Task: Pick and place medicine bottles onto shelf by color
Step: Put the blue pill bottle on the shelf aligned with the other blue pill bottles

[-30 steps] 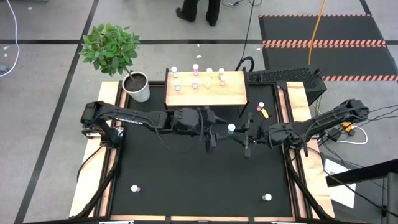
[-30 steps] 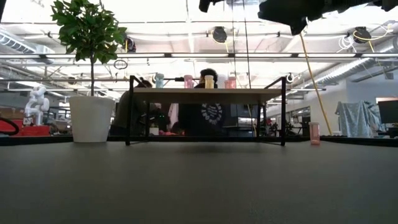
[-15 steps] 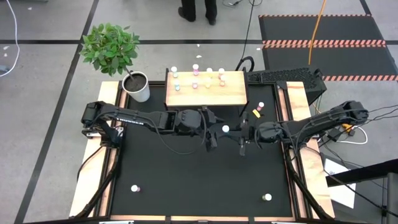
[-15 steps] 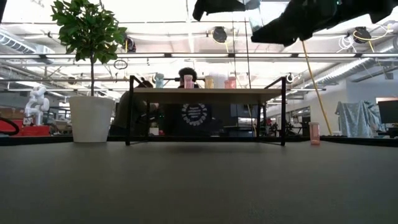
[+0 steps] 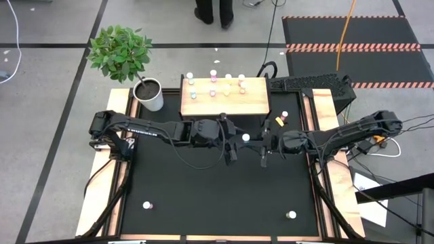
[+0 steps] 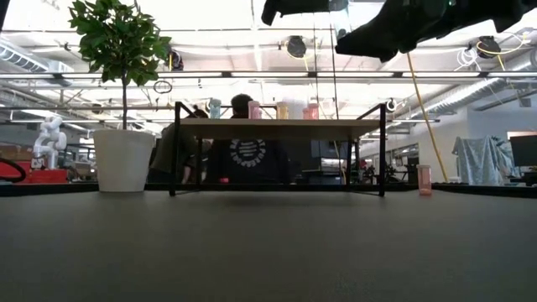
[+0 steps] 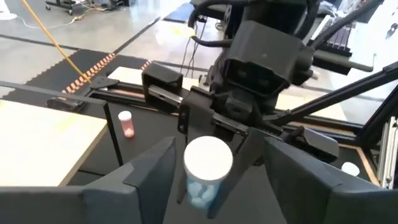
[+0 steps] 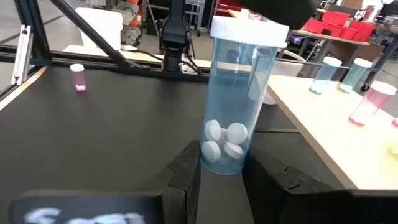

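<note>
Above the counter (image 5: 169, 196) centre, just in front of the shelf (image 5: 225, 97): blue bottle (image 8: 239, 93) clamped upright in right tool (image 8: 221, 171), moved closer into left tool (image 7: 211, 180), now narrowing around its cap. Handover apparently underway.

Left gripper (image 7: 205, 180) closer around blue bottle (image 7: 207, 167)

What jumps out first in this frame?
Mid-table, above the black mat, the right gripper holds a blue bottle with white pills upright by its base, while the left gripper closes in around its white cap: a handover in the air. Behind them the wooden shelf already carries rows of sorted bottles, with a potted plant at the far left corner.
</note>
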